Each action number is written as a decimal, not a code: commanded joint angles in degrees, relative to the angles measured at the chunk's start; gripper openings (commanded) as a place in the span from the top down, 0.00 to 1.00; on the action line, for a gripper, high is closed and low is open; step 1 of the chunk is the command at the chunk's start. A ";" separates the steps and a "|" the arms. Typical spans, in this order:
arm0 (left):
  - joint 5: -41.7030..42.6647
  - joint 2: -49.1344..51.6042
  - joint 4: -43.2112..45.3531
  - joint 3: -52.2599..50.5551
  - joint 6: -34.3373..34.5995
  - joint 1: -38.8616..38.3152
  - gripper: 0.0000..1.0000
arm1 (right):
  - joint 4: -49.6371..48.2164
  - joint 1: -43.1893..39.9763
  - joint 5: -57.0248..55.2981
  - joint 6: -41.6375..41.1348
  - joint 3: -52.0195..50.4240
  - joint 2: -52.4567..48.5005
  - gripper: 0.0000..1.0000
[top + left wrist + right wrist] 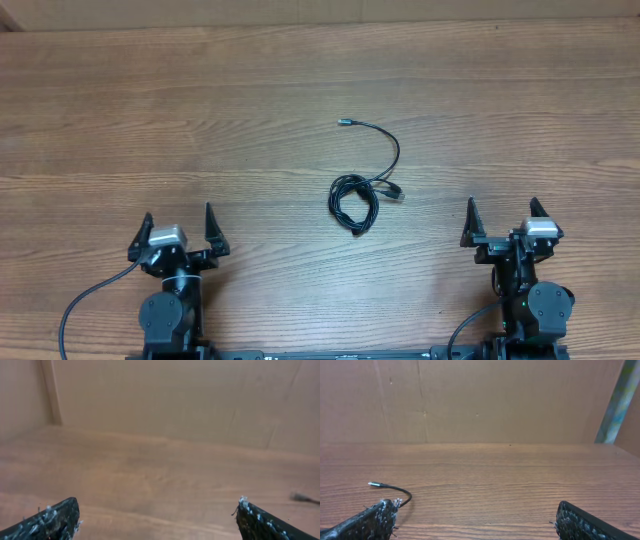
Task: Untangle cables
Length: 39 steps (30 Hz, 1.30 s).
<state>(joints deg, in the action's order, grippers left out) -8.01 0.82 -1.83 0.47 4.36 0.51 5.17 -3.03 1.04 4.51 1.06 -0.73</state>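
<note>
The cables (355, 195) lie near the table's middle as a small black coiled bundle, with one strand arcing up to a silvery-tipped plug (343, 122). In the right wrist view a piece of the cables (395, 491) shows at the lower left, partly hidden behind a finger. A blurred plug end (301, 497) sits at the right edge of the left wrist view. My left gripper (178, 232) stands open at the front left, well apart from the bundle. My right gripper (503, 222) is open at the front right, with nothing between its fingers.
The wooden table (200, 110) stretches wide around the bundle. A plain brown wall (495, 400) rises behind the far edge, with a vertical post (617, 402) at the right and another (50, 390) at the left.
</note>
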 commanded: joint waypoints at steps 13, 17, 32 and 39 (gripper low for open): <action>15.13 -0.17 0.02 1.18 3.37 0.22 0.01 | -0.35 -0.48 -0.57 0.09 -0.59 0.57 0.00; 15.17 -0.17 -2.43 3.17 3.63 0.22 0.01 | -0.33 -0.48 -0.57 0.09 -0.59 0.57 0.00; 18.82 -0.17 -14.67 12.24 4.13 0.22 0.00 | -0.33 -0.48 -0.57 0.09 -0.59 0.55 0.00; 23.91 -0.17 -14.88 13.03 7.52 0.22 0.00 | -0.33 -0.48 -0.57 0.09 -0.59 0.57 0.00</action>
<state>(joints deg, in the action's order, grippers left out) 12.40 0.80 -16.78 11.62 9.74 0.51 5.17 -3.03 1.04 4.51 1.06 -0.73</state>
